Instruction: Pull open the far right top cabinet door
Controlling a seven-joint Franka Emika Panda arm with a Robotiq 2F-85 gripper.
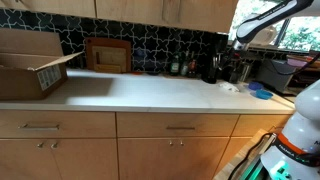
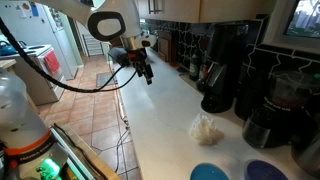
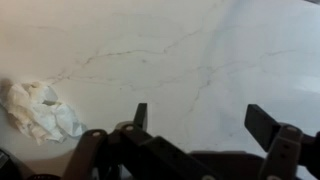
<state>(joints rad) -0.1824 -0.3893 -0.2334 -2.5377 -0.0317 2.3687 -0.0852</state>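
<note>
The far right top cabinet door (image 1: 203, 12) is a flat tan wood panel above the counter's right end; it looks closed. Its lower part also shows in an exterior view (image 2: 215, 8). My gripper (image 2: 147, 70) hangs over the white counter, below and out from the cabinet, not touching the door. In an exterior view it sits well below the door's lower edge. In the wrist view the gripper (image 3: 200, 122) is open and empty, both fingers spread over bare marble counter (image 3: 190, 50).
A crumpled white paper (image 3: 40, 110) lies on the counter, also in an exterior view (image 2: 206, 128). Black coffee machines (image 2: 222, 70) stand along the wall under the cabinet. Blue dishes (image 1: 261, 93) sit at the counter's end. A cardboard box (image 1: 30, 62) stands far along the counter.
</note>
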